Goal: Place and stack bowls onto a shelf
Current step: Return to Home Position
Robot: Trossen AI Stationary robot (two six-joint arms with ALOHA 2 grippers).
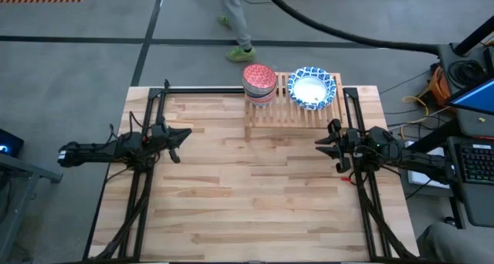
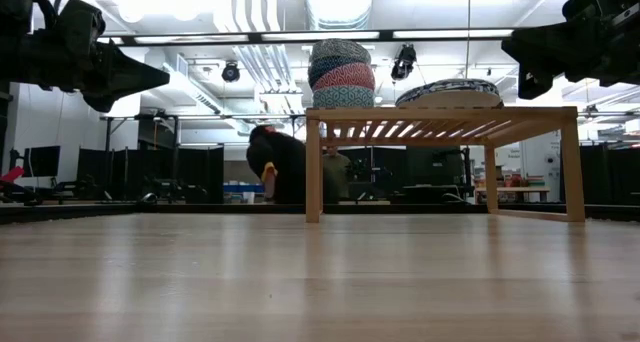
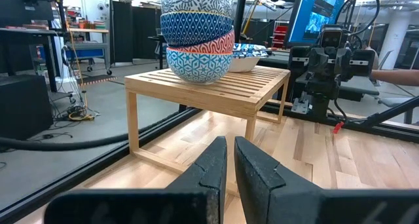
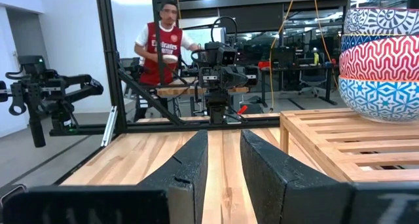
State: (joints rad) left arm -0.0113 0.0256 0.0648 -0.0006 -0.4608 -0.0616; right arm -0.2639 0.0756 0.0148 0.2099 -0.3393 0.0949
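Now your left gripper hangs level over the left side of the light wooden plank table, pointing across at the other arm, empty, its fingers almost together with only a thin slit. Your right gripper mirrors it on the right side, jaws apart on nothing. At the far edge, the low slatted light-wood shelf carries a stack of small patterned round bowls at its left end and, beside it, nested large blue-and-white bowls.
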